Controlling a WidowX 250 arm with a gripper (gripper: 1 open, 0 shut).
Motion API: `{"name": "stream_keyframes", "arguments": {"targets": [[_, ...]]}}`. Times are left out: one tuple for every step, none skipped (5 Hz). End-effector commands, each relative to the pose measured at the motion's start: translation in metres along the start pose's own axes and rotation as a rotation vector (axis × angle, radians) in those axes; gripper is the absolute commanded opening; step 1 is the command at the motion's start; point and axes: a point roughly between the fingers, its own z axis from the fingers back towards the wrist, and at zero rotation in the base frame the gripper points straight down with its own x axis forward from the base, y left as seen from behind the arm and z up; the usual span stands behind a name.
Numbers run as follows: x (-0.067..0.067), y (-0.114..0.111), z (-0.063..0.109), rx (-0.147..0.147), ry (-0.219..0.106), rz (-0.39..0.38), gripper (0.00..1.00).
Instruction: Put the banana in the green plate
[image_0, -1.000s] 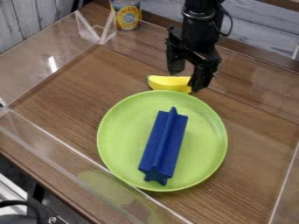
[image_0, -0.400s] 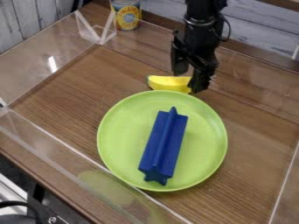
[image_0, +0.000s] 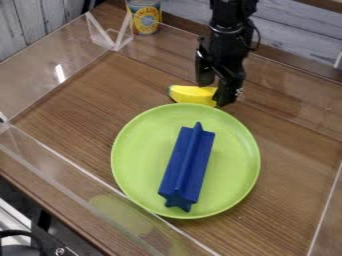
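Note:
The yellow banana (image_0: 191, 96) lies on the wooden table just beyond the far rim of the green plate (image_0: 134, 140). A long blue ridged block (image_0: 187, 165) lies inside the plate. My black gripper (image_0: 219, 86) points straight down over the banana's right end, its jaws open and standing low around that end. Nothing is held. The right end of the banana is partly hidden behind the fingers (image_0: 230, 94).
Clear acrylic walls (image_0: 54, 60) surround the wooden table. A yellow can (image_0: 144, 17) and a clear stand (image_0: 110, 35) sit at the back left. Bare wood lies left of the plate.
The gripper has sunk a little and shifted slightly right and away, closer onto the banana's right end. The banana, plate and block have not moved.

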Motion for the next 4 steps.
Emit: {"name": "stream_keyframes", "arguments": {"targets": [[0.0062,0.01,0.0096,0.029,-0.042,0.0,1.0],[0.0063,0.0126,0.0065,0.029,-0.044,-0.001,1.0],[0.0064,0.0143,0.0032,0.028,-0.046,-0.002,1.0],[0.0066,0.0161,-0.0002,0.027,-0.048,-0.002,1.0]]}}
